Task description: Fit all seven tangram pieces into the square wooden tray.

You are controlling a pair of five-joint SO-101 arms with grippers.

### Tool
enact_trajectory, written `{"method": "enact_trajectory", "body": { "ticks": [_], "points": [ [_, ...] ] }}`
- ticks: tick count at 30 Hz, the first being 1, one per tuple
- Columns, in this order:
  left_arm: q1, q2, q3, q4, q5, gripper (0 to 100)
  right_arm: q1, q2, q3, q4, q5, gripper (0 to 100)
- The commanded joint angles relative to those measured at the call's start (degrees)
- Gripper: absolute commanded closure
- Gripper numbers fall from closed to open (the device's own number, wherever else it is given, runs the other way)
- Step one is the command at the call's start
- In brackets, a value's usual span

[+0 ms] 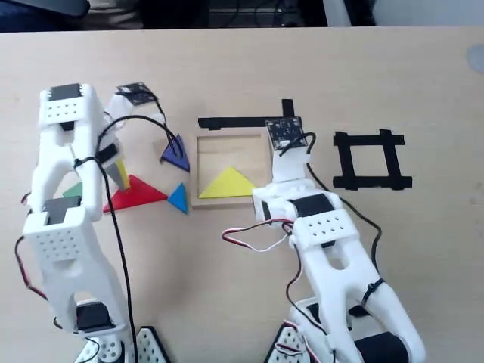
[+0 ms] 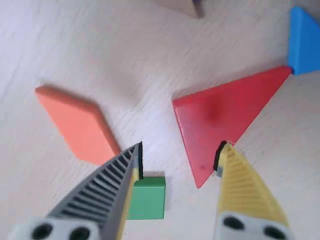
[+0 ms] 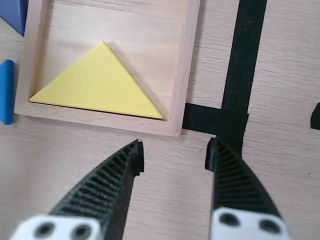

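The square wooden tray (image 1: 234, 137) sits mid-table with a yellow triangle (image 1: 225, 184) lying flat inside it. Left of it lie a purple triangle (image 1: 175, 153), a small blue triangle (image 1: 178, 197), a big red triangle (image 1: 136, 193) and a green square (image 1: 73, 189). My left gripper (image 2: 178, 152) hangs open over the near corner of the red triangle (image 2: 225, 112), with an orange parallelogram (image 2: 75, 125) and the green square (image 2: 147, 197) beside one finger. My right gripper (image 3: 174, 150) is open and holds nothing, just off the tray's (image 3: 180, 75) near right corner, close to the yellow triangle (image 3: 100, 85).
A black tape square (image 1: 372, 160) is marked on the table right of the tray. A black tape strip (image 3: 245, 65) runs along the tray's right side and far edge. Cables trail from both arms across the near table.
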Motion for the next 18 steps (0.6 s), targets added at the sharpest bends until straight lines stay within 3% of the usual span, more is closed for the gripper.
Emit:
{"method": "enact_trajectory", "body": {
  "ticks": [1,5,18],
  "points": [
    [2.42,-1.23,-2.68,0.09,0.18,77,0.44,-1.63,-0.4,-0.97,0.7,78.3],
    [5.05,-0.88,-1.98,1.23,-5.98,76,0.44,-1.63,-0.4,-0.97,0.7,78.3],
    [4.79,0.62,1.54,-5.45,-10.11,71,0.53,-1.54,-0.04,-2.02,0.7,78.3]
  ]
}}
